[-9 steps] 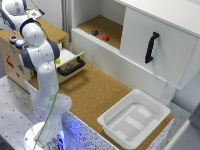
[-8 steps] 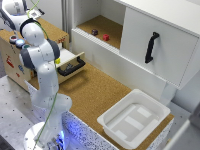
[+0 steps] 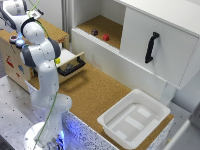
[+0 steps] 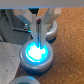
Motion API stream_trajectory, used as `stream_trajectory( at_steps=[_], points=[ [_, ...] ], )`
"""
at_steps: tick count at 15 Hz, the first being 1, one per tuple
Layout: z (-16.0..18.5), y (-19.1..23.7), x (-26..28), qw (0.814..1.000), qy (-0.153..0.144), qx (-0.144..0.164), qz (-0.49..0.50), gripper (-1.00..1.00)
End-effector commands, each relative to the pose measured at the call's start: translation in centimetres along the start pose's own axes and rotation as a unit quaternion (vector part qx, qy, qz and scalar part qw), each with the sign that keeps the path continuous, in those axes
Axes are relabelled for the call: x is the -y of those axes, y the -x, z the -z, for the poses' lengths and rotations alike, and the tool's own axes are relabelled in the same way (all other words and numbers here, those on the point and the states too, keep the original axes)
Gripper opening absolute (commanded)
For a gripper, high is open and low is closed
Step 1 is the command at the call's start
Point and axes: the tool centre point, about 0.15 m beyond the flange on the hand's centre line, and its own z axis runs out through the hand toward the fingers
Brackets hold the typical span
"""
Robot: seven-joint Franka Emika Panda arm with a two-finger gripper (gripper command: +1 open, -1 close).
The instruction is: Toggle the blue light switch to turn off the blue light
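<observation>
The exterior view carried the whole scene: the white arm (image 3: 42, 70) reared up at that view's left, folded over a light wooden box (image 3: 15, 62), and its own bulk blocked nearly everything at the business end. The white cabinet (image 3: 155, 45) with its black handle (image 3: 151, 47) filled the upper right of that view, a dark block (image 3: 94, 32) and a red block (image 3: 106, 37) sat apart in the open shelf, a drawer (image 3: 71, 65) hung pulled out beside the arm, and a white bin (image 3: 134, 118) rested on the cork surface (image 3: 95, 92) nearer the camera. From there the gripper (image 3: 18, 40) was just a small shape over the box top, and whether it was spread or pressed together could not be told. The wrist view supplied what was missing: the blue light switch (image 4: 36, 53) glowed bright cyan, its round cap raised from the cork-toned top, and only a narrow gap lay between the fingers (image 4: 52, 29). There, the fingers' spacing was readable. A second round cap (image 4: 28, 80) peeked in at the frame's edge.
</observation>
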Motion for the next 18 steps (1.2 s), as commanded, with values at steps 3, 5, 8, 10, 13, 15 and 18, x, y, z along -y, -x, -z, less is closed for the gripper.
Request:
stream_trajectory(
  at_steps=[3, 5, 8, 10, 13, 15, 18],
  points=[
    [-2.3, 2.0, 2.6, 0.999, 0.003, -0.033, -0.034, -1.0],
    [-2.6, 2.4, 3.0, 0.999, -0.002, -0.032, -0.037, -1.0],
    [-4.3, 2.6, 2.7, 0.999, -0.008, -0.036, -0.034, -1.0],
    [-6.6, 2.5, 2.7, 1.0, -0.015, -0.019, -0.015, -1.0],
    [-8.3, 3.9, 2.7, 0.999, -0.02, -0.024, -0.032, -1.0],
    [-6.9, 4.3, 2.1, 0.999, -0.003, -0.027, -0.037, -1.0],
    [-2.6, 4.6, 0.0, 0.999, 0.027, -0.021, -0.034, 1.0]
  ],
)
